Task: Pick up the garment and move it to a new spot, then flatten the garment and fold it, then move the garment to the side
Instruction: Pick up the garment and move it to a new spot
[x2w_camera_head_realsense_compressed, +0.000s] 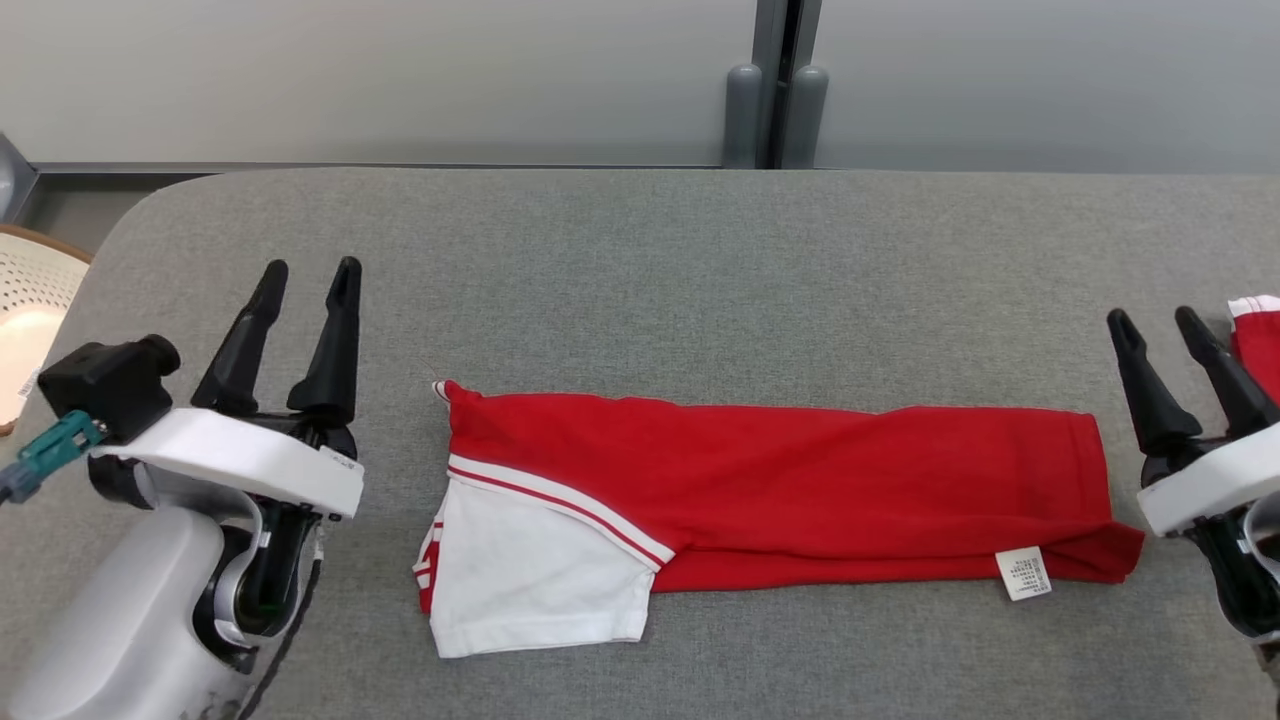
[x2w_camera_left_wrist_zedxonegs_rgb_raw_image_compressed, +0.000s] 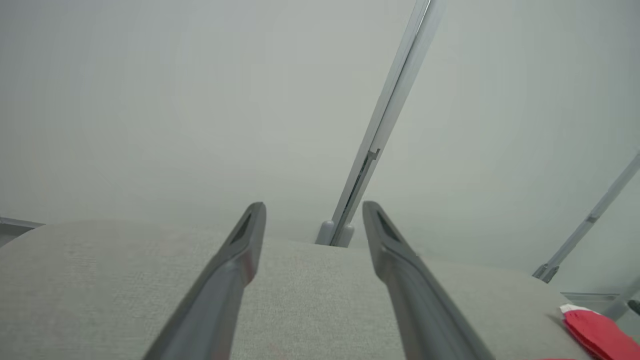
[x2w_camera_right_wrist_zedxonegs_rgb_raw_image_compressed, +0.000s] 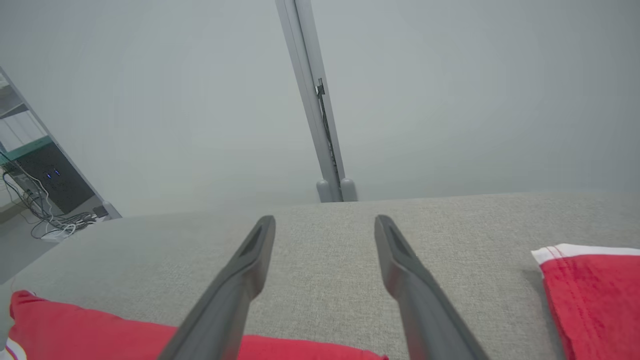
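Both the left end effector and right end effector stand spread, holding nothing. Between them, on the grey fabric-covered worktop, lies the folded red-and-white fabric garment: 4 o'clock from the left, 8 o'clock from the right.

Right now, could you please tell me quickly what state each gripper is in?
Left gripper: open, holding nothing, clear of the red garment.
Right gripper: open, holding nothing, just past the garment's other end.
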